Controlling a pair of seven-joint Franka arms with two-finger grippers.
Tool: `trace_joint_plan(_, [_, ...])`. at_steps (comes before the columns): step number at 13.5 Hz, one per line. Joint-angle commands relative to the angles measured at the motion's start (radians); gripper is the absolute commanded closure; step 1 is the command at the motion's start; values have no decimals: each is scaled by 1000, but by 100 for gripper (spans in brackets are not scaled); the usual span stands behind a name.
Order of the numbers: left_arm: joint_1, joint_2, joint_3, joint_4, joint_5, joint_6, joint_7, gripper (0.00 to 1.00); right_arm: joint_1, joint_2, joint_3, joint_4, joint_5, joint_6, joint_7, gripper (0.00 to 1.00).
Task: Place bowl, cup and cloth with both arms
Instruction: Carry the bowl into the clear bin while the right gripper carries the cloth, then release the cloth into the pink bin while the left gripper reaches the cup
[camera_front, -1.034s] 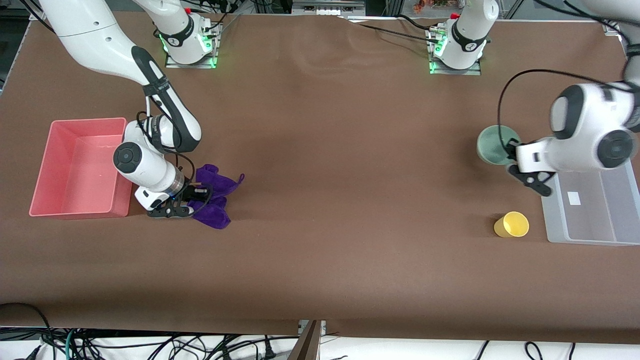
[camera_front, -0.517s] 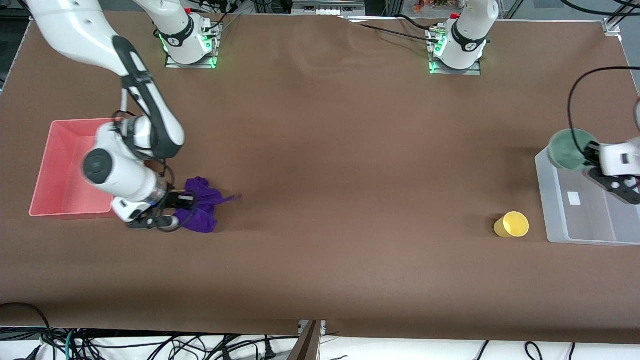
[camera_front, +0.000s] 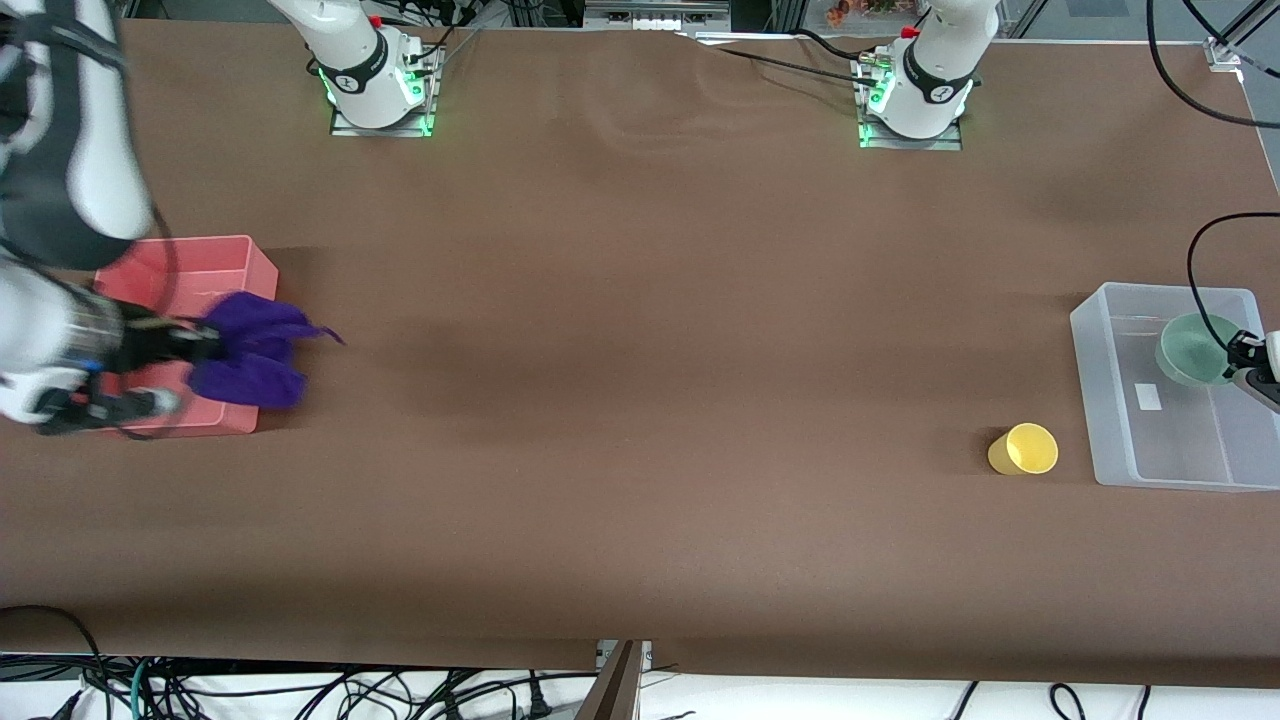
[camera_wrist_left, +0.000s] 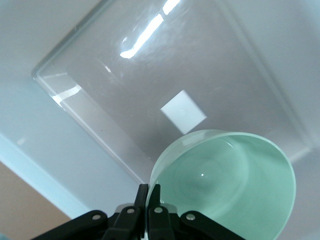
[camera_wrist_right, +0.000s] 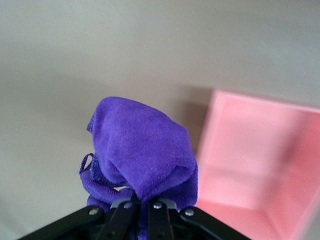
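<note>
My left gripper (camera_front: 1240, 356) is shut on the rim of the mint-green bowl (camera_front: 1196, 349) and holds it over the clear plastic bin (camera_front: 1110, 400). In the left wrist view the fingers (camera_wrist_left: 148, 196) pinch the bowl's (camera_wrist_left: 235, 185) rim above the bin's floor. My right gripper (camera_front: 190, 350) is shut on the purple cloth (camera_front: 252, 355), held in the air beside the pink bin. In the right wrist view the cloth (camera_wrist_right: 140, 155) hangs bunched from the gripper (camera_wrist_right: 142, 202). The yellow cup (camera_front: 1024, 449) lies on the table beside the clear bin.
The pink bin (camera_wrist_right: 260, 165) sits at the right arm's end of the table, the clear bin (camera_wrist_left: 125, 100) at the left arm's end. Both arm bases (camera_front: 375, 75) stand along the table's top edge. A white label (camera_wrist_left: 183, 111) lies on the clear bin's floor.
My right gripper lifted the purple cloth off the table and carried it to the pink bin. My left gripper carried the bowl from beside the clear bin to over its inside.
</note>
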Motion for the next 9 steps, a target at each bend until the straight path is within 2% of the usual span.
trace_joint_plan(1, [2, 52, -13, 43, -72, 11, 26, 100, -8, 22, -113, 23, -82, -59, -216, 100])
trace_joint_plan(3, [1, 72, -13, 40, -102, 11, 26, 100, -15, 28, -179, -41, -102, -31, -270, 100])
trace_joint_plan(4, [-7, 72, -13, 40, -110, 9, 22, 80, -17, 28, -202, -88, -104, -1, -272, 100])
trace_joint_plan(5, [-11, 69, -20, 43, -110, 3, 22, 1, -20, 34, -225, -140, -104, 51, -287, 100])
trace_joint_plan(7, [-25, 38, -36, 48, -110, -66, 22, 0, -29, 43, -235, -239, -102, 159, -303, 100])
trace_joint_plan(9, [-25, -49, -104, 55, -110, -176, 13, 0, -31, 62, -235, -302, -101, 240, -303, 100])
